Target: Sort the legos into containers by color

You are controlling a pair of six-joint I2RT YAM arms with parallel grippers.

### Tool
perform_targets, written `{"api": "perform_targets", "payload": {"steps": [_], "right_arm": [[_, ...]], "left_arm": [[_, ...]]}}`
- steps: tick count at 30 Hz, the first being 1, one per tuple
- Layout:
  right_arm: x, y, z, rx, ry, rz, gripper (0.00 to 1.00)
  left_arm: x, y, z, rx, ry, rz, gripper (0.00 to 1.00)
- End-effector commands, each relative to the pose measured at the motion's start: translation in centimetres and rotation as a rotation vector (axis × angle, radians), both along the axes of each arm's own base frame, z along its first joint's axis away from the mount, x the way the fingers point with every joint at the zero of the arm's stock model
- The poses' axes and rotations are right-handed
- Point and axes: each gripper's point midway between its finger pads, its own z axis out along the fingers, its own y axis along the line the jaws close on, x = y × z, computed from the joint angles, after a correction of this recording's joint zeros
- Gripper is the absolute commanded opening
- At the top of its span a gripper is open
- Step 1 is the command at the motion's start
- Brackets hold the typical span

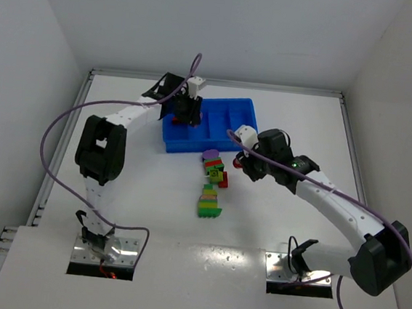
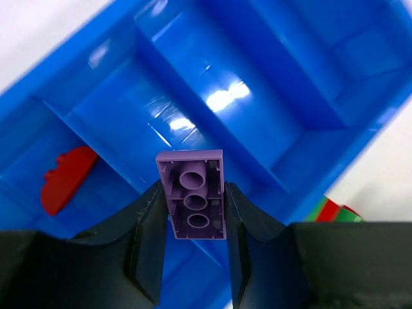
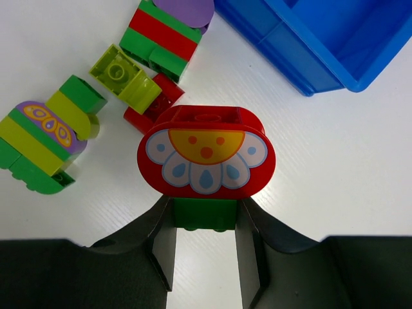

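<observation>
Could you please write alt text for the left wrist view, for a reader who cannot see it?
The left gripper holds a purple lego above the compartments of the blue tray. A red lego lies in the compartment at the view's left.

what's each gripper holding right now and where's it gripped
The left gripper clamps a purple brick by its two long sides. The right gripper pinches the green brick under a red flower-printed piece, by the green brick's sides.

arms (image 1: 137, 113): had white links, black joints | cables (image 1: 45, 139): were purple, looped outward from base plates (image 1: 127, 253) | base plates: were bare metal
</observation>
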Motion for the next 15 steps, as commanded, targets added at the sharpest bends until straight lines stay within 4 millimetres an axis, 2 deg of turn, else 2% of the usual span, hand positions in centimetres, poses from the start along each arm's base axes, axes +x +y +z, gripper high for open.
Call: {"api": "perform_targets", "payload": {"steps": [1,4,6,7,10,12,13,14,15], "right_arm": [[1.3,1.1,2.5,0.08,-0.038,-0.005,0.0],[1.6,0.9,2.9,0.097,-0.038,-0.02,0.0],[1.6,0.9,2.9,0.097,-0.038,-0.02,0.0],[1.8,0.6,2.9,0.097,-0.039,-0.029,0.0],[1.7,0.8,2.9,0.102,-0.035,-0.023,0.0],[1.6,0.9,2.9,0.108,-0.032,-0.016,0.0],[1.6,0.9,2.9,0.108,-0.032,-0.016,0.0],[1.5,0.8,2.8,0.103,-0.024,-0.016,0.0],[1.5,0.8,2.8,0.097,-0.028,-0.009,0.0]], "left_arm": [[1.5,-0.6,0.7,-0.005,-0.026,0.023,0.4],[2.2,-1.1,-0.7,-0.005,-0.005,0.015,0.5],[2.7,-1.2,-0.1,-0.011,-0.021,0.015,0.58],[2.4,-1.7,-0.8,-0.004,-0.002,0.006,0.66],[2.3,-1.7,-0.8,-0.01,0.004,0.012,0.73],[2.2,-1.8,0.8,-0.025,-0.021,0.005,0.76],[1.6,-1.8,0.8,-0.03,-0.01,-0.005,0.76],[0.8,-2.1,1.8,-0.083,0.004,-0.045,0.76],[-0.2,-2.3,4.1,-0.134,-0.009,-0.074,0.76]]}}
